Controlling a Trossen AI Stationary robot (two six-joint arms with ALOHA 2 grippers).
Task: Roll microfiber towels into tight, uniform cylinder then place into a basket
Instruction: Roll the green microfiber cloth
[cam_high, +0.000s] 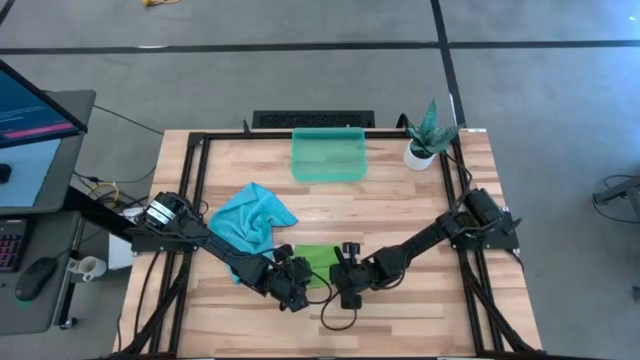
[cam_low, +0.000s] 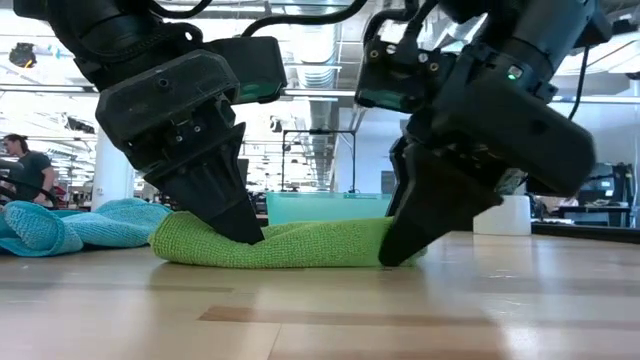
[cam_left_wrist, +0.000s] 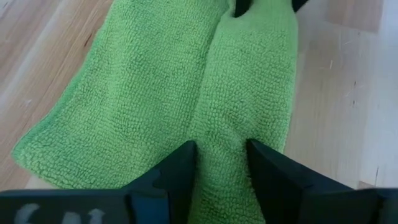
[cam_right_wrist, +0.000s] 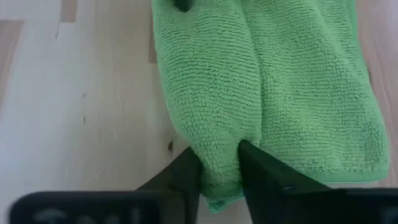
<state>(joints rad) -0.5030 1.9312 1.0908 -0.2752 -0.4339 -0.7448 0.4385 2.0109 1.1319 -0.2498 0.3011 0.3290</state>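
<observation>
Presently the wooden table (cam_high: 400, 205) carries both arms low at its near edge, one at each end of the green towel (cam_low: 300, 243). That towel lies as a long, loosely folded band with a lengthwise crease, not yet a tight cylinder. The left gripper (cam_left_wrist: 221, 163) is pinched on a raised fold at one end; the right gripper (cam_right_wrist: 219, 163) is pinched on the matching fold at the opposite end. Both sets of fingers are nearly together, with cloth between them.

The blue towel (cam_high: 252, 218) lies crumpled beside the left arm, untouched and just beside the green one.

Risk, in my judgement: each grip takes only a thin ridge of pile, so a fold may slip free during rolling. If the two ends turn unevenly, the roll would come out tapered or slack. The crumpled blue cloth sits close enough to be dragged by the left arm.

The basket (cam_high: 328, 155) stands at the far side, well apart from the work; nothing shows inside it. A potted plant (cam_high: 428, 135) stands near it.
</observation>
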